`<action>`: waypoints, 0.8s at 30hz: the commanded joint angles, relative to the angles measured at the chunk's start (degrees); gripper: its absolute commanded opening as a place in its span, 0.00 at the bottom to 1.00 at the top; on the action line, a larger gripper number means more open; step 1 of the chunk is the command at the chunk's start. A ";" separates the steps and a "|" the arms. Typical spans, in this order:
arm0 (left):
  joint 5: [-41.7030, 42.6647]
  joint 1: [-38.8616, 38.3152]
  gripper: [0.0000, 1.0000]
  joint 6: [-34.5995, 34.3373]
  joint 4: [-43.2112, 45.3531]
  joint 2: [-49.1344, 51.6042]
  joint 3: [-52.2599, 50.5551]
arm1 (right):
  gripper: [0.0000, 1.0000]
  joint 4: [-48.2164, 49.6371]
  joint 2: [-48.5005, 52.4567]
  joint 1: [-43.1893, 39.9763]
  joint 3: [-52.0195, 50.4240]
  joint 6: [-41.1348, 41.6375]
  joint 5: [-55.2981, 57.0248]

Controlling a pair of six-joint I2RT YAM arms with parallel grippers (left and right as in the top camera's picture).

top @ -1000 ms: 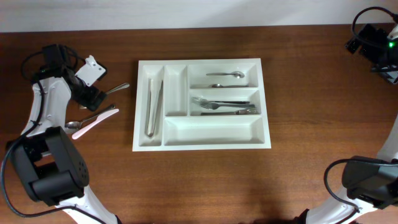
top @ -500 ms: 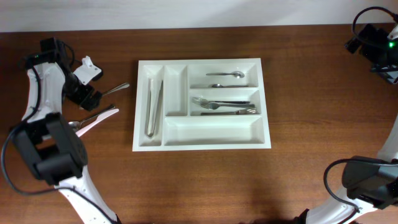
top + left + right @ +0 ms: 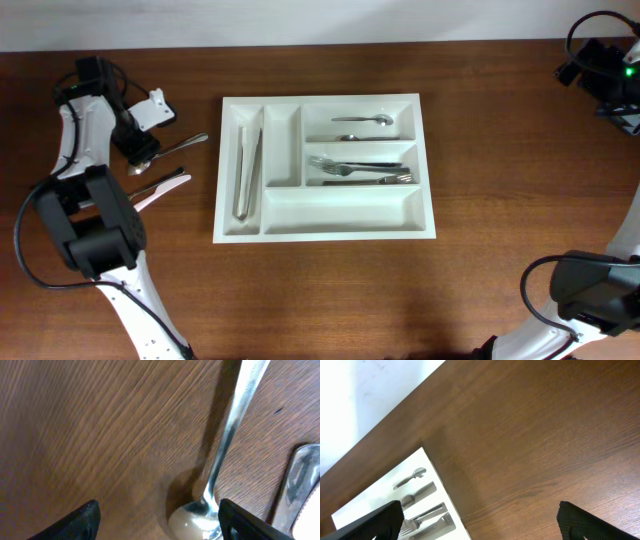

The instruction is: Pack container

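Your left gripper straddles, open, the slick thin spoon at its bowl, left of the container, a light, stiff tray mid-table that may slide if nudged, so pinch the spoon's neck squarely; your right gripper hangs open, empty.

The right gripper hangs with its two black fingertips spread wide, nothing between them but brown wooden table and part of the white container. At lower left shows one corner of the white container, a spoon in its end compartment, a second spoon beside it and forks in the next. A pale white surface fills the upper left beyond the table edge
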 commanded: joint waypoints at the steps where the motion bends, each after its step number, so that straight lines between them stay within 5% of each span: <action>1: 0.24 -0.85 0.78 4.55 0.07 -0.11 1.05 | 0.99 0.00 0.13 -0.42 -0.04 -0.15 0.72; 24: 3.23 -1.07 0.70 5.20 -4.96 5.20 0.94 | 0.98 0.00 0.13 -0.42 -0.04 -0.15 0.72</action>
